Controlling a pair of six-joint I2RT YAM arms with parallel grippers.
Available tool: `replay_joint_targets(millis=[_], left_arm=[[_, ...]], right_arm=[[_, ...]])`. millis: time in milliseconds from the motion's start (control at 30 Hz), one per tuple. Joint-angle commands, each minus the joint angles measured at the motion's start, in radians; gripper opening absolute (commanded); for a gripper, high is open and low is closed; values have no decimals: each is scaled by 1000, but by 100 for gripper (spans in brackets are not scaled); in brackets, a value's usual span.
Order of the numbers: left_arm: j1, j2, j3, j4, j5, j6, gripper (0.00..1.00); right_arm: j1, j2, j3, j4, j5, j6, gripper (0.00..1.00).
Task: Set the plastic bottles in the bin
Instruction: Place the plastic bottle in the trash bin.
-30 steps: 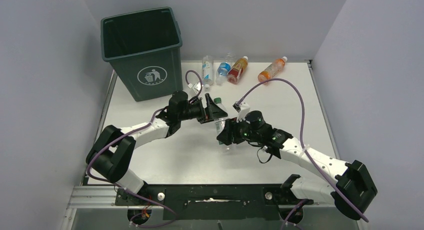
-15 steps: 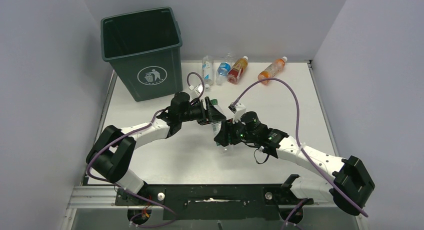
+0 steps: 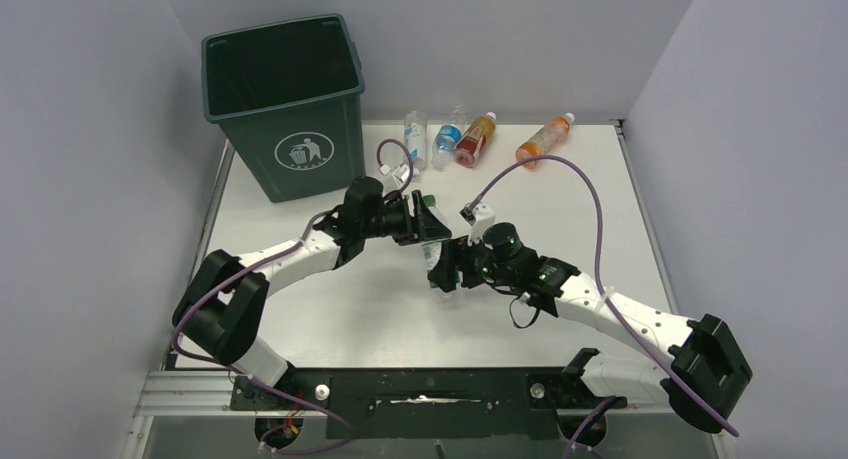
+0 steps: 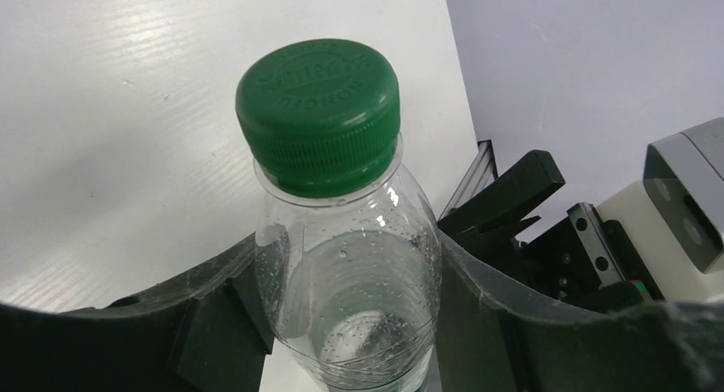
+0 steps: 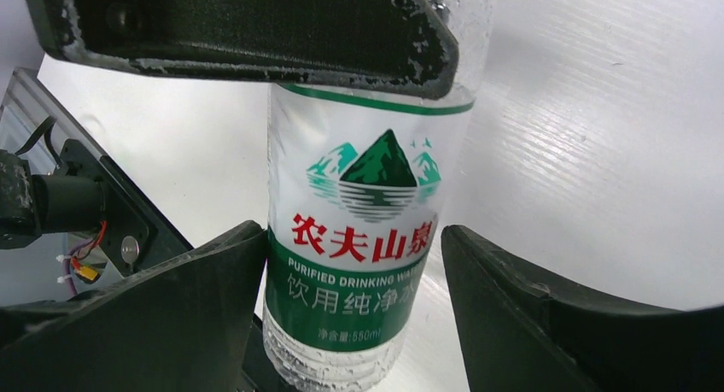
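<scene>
Left gripper [image 4: 350, 264] pinches bottle [image 4: 329, 144] — right gripper [image 5: 352, 238] straddles it.

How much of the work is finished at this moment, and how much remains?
Done: nothing visible; the bin looks dark inside, contents hidden. In hand: the left end effector clamps the green-capped bottle below its cap, while the right end effector straddles its label, grip unclear. Remaining: that bottle and four bottles lying at the far edge of the table.
</scene>
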Motion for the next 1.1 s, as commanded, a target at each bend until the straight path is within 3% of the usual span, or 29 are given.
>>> replay_joint_targets(millis=[0, 467, 1067], left_arm=[[17, -15, 70, -56, -26, 72, 38], [82, -22, 138, -162, -25, 143, 37], [254, -91, 379, -401, -37, 270, 38]], right_arm=[[4, -40, 36, 8, 33, -10, 77], [7, -81, 20, -22, 71, -6, 99], [5, -84, -7, -22, 96, 9, 98]])
